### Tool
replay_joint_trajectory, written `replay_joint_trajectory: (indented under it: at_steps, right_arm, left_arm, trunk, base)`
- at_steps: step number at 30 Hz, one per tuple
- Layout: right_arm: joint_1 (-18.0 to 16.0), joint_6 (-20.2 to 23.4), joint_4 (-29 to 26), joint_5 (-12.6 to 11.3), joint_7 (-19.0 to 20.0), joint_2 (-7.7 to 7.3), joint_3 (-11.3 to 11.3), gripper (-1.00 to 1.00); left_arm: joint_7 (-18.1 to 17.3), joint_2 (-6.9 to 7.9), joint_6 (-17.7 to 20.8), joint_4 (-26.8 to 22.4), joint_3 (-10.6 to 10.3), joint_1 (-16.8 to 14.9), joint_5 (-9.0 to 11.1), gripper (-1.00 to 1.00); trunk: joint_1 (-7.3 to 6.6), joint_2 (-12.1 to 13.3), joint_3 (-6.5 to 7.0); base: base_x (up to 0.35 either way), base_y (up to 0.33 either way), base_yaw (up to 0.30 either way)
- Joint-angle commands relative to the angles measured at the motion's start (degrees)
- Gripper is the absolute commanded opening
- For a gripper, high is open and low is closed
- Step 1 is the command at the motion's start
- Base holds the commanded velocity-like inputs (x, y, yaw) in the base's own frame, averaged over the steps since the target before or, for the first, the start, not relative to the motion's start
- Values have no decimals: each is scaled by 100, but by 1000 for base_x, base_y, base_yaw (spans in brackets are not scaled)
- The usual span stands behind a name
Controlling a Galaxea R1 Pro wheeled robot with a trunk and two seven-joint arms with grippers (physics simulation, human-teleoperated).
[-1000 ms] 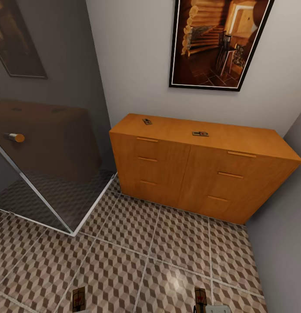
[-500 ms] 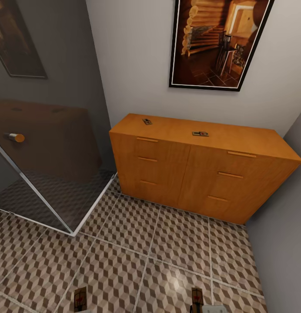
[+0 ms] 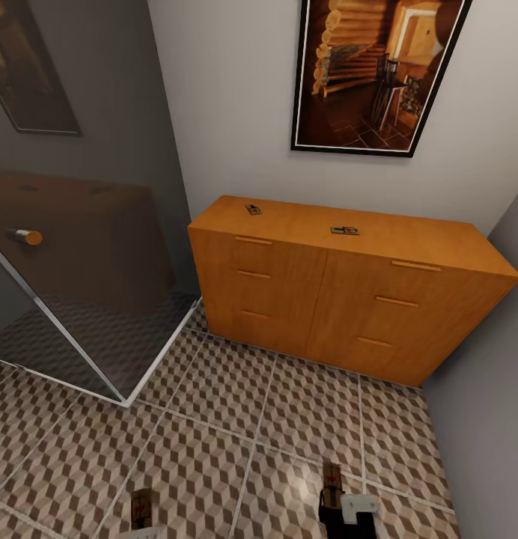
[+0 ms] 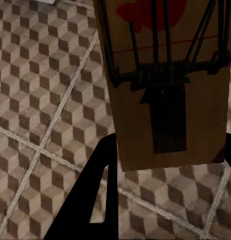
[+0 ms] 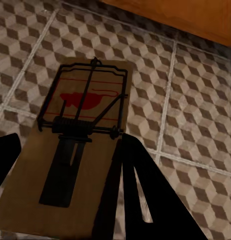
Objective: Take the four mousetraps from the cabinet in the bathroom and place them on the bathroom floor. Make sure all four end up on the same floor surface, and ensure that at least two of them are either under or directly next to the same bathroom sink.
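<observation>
The bathroom floor [image 3: 236, 419] is spreading across the lower half of the head view, its cube-patterned tiles running up to the cabinet [image 3: 341, 299], which is standing against the far wall at about 1 o'clock from the robot. Its drawers are all sitting closed; two mousetraps are lying on its flat top, well apart — one [image 3: 252, 209] toward the 11 o'clock end, the other [image 3: 344, 230] near the middle — so they are waiting to be fetched, by my reading.

The other two are off the cabinet already. The left end effector [image 4: 165, 165] is gripping a mousetrap [image 4: 168, 85] by its edges, board hanging over the tiles with the red spot away from the wrist; in the head view this trap [image 3: 142, 511] is showing at 7 o'clock. The right end effector [image 5: 65, 190] is clenched on a mousetrap [image 5: 78, 145] too, dark fingers [image 5: 130, 190] flanking the board, seen at 5 o'clock in the head view [image 3: 331, 479].

Both traps are being carried high over the floor, and probably need lowering so they can be set down flat rather than dropped. No sink is appearing here, so the placement spot is still to be reached, I judge.
</observation>
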Motion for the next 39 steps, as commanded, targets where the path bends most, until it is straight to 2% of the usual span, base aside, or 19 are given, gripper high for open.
replay_joint_trajectory:
  at_steps: [1,5,9,14,26,31,39]
  right_arm:
    - [-1,109,-271,26,-32,-12,5,-100]
    - [-2,713,-889,17,-6,-183,11,-100]
    - [-2,612,-955,2,150,-273,27,-100]
    - [-2,471,-789,6,260,-281,23,-100]
    - [-1,437,-755,4,250,-274,15,-100]
    - [-1,436,-755,4,245,-280,13,-100]
    - [-1,431,-755,4,245,-280,13,-100]
  left_arm:
    - [52,78,-19,-69,-65,-6,-20,-100]
    - [37,338,-9,-178,-80,-6,-18,-100]
    - [22,440,-24,-4,-92,-6,-18,-100]
    - [12,403,-28,138,-94,-6,-18,-100]
    - [8,373,-25,157,-97,-6,-18,-100]
    - [8,306,-24,161,-96,-6,-18,-100]
    - [8,293,-23,164,-95,-6,-18,-100]
  trunk:
    - [0,-2,-5]
    - [0,-2,-5]
    - [0,-2,-5]
    - [0,-2,-5]
    - [0,-2,-8]
    - [0,-2,-13]
    - [0,-2,27]
  base:
    - [0,0,0]
    - [0,0,0]
    - [0,0,0]
    - [0,0,0]
    - [0,0,0]
    - [0,0,3]
    - [0,0,131]
